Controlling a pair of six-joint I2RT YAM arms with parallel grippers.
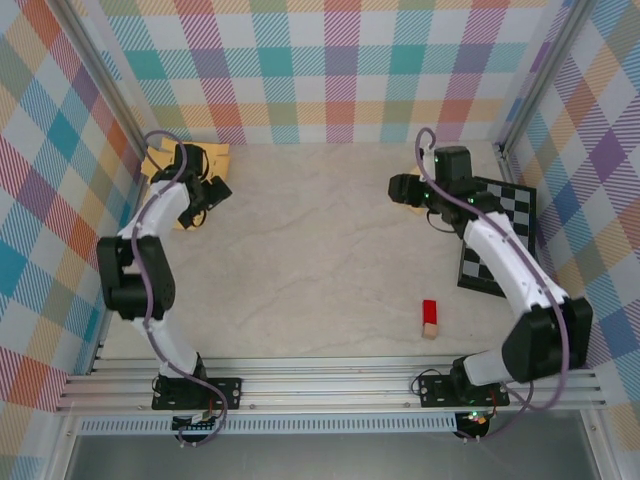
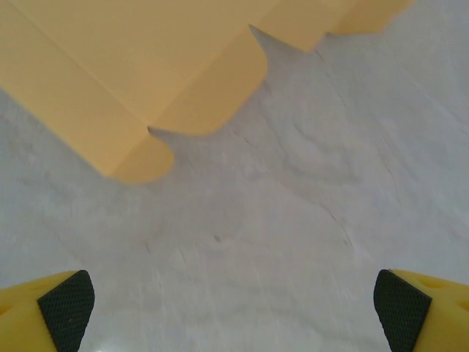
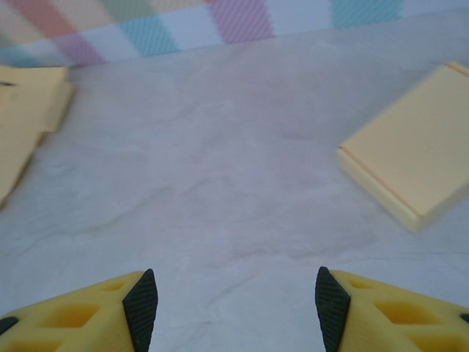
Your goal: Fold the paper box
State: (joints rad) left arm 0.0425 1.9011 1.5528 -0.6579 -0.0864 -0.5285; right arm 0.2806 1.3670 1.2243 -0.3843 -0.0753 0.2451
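Cardstock plain pale yellow on every face seen, no print legible on it.

Paper box blank (image 2: 146, 66): lies flat and unfolded on the table (image 1: 300, 260) in the far-left corner. Left wrist view shows one broad panel, a long side strip along a crease, and two rounded tabs at its near edge. More flaps run off the top of that view. Nothing is raised or tucked.

Left gripper (image 2: 234, 308): hovers over bare table just short of the blank's near edge. Jaws spread wide and nothing is between the black pads (image 2: 66, 308).

Right gripper (image 3: 238, 301): on the far-right side, high over the table. Jaws stand partly apart and are released, with only bare surface between them.

Folded box (image 3: 407, 158): same yellow, a shallow closed rectangle lying flat ahead and to the right of the right fingers, apart from them. Lid seam runs along its near long side. Contents cannot be told.

Flat yellow sheets also show at the left edge of the right wrist view, apparently the blank's corner.

Checkerboard (image 1: 505, 235): black and white, flat by the right wall, partly under the right arm.

Red block (image 1: 430, 312): tan near end, alone on the near-right table, well apart from both grippers.
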